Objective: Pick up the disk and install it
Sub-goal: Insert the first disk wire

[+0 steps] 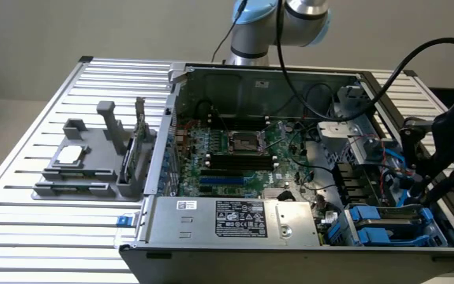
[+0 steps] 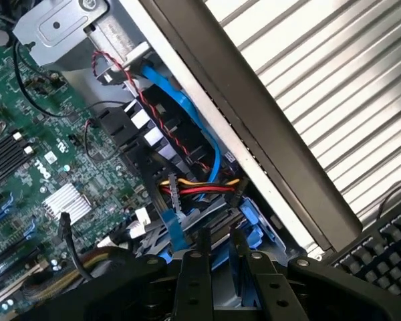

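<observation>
The disk (image 1: 389, 218) lay in the drive bay at the five o'clock corner of the open computer case (image 1: 266, 77), as the exterior view showed it. Its grey face was framed by the blue carrier, and the grey power-supply box (image 1: 243, 218) sat just beside it at nine o'clock. The gripper (image 1: 425, 190) of the single arm hung over that same corner. From it the disk lay toward seven o'clock, very near; whether they touched could not be made out. The disk's long axis seemed to run roughly from nine to three o'clock in that view, along the case's near wall. In the wrist view the gripper (image 2: 217, 242) pointed at the disk (image 2: 252, 221), with a red-and-yellow cable bundle (image 2: 200, 187) just beyond. The gripper was clamped on something, though whether on the carrier could not be told. By the look of it, the disk sat in or right at its bay.
</observation>
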Motion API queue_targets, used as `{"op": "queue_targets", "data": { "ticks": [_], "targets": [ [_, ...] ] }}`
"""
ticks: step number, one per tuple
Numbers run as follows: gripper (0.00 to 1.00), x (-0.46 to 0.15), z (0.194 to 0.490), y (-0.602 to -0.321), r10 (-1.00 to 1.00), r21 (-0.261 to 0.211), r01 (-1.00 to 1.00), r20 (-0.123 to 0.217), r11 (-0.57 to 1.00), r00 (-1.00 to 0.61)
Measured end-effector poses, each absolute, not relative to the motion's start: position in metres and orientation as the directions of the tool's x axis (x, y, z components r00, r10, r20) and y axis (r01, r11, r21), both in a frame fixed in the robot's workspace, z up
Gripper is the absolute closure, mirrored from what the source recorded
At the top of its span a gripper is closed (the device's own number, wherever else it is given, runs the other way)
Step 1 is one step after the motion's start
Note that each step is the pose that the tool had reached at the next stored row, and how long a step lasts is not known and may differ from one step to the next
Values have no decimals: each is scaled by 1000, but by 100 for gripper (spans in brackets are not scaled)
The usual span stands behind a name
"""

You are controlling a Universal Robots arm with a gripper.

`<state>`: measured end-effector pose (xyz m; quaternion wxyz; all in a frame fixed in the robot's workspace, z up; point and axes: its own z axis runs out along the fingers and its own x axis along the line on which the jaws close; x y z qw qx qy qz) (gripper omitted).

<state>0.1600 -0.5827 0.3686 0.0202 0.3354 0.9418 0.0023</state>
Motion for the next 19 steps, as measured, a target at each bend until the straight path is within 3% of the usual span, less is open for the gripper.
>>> {"op": "queue_targets", "data": {
  "ticks": [19],
  "targets": [
    [74, 169, 352, -582, 789, 18, 789, -37, 614, -614]
  ]
}}
